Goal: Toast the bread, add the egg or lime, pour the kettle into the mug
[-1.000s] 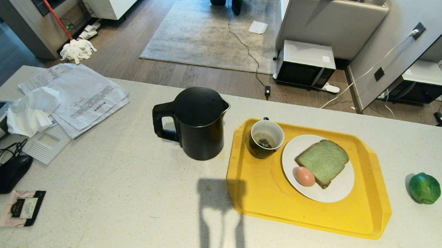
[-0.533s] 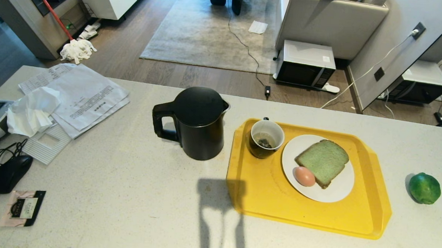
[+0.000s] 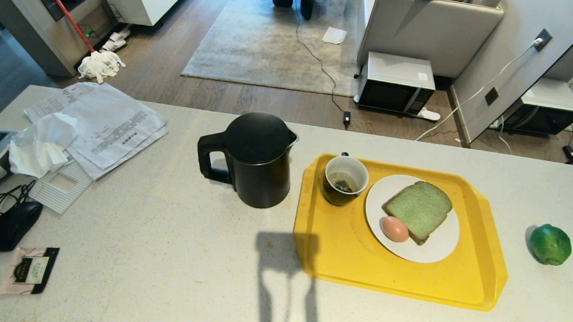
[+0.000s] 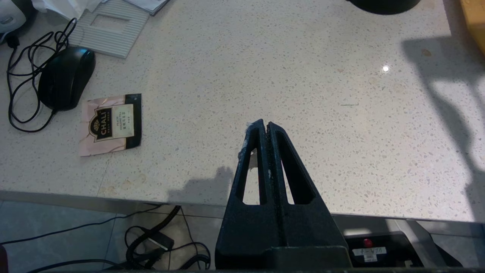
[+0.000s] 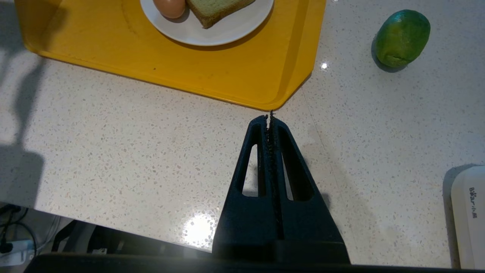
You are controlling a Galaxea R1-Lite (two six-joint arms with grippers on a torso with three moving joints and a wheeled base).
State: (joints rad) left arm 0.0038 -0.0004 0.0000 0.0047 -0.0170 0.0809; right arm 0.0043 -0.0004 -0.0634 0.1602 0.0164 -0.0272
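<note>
The greenish bread lies on a white plate with the pinkish egg touching its near corner, both on a yellow tray. The mug, white inside with a tea bag, stands at the tray's far left corner. Left of the tray stands the black kettle, lid on. The lime lies on the counter right of the tray. My left gripper is shut and empty over the counter's near edge. My right gripper is shut and empty just short of the tray's near right corner. Neither arm shows in the head view.
Papers, crumpled tissue, a computer mouse with cable and a tea sachet lie at the counter's left. A white appliance sits at the near right. A microwave stands on the floor beyond the counter.
</note>
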